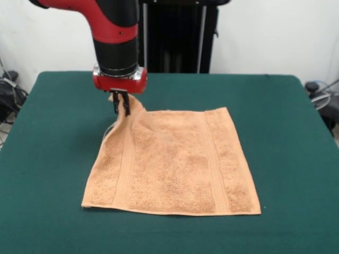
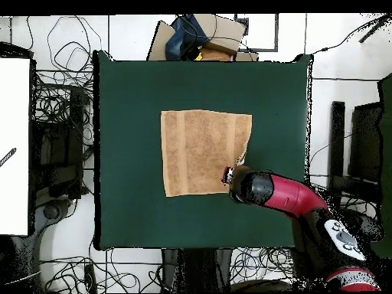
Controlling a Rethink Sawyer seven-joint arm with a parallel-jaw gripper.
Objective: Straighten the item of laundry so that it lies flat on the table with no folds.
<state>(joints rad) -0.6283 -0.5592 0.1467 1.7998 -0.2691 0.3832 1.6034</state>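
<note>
The light orange-tan towel (image 1: 177,161) lies mostly flat on the dark green table (image 1: 286,137), with two woven bands running front to back. Its far left corner in the front view is lifted off the table. My gripper (image 1: 121,104) is shut on that raised corner, holding it a little above the surface. In the overhead view the towel (image 2: 200,151) sits near the table's middle (image 2: 130,115), and the gripper (image 2: 229,174) is at its lower right corner, mostly hidden under the red arm.
The black pedestal (image 1: 177,37) stands behind the table's far edge. Cables (image 2: 57,115) and boxes (image 2: 203,34) lie on the floor around the table. A white panel (image 2: 15,145) is at the left in the overhead view.
</note>
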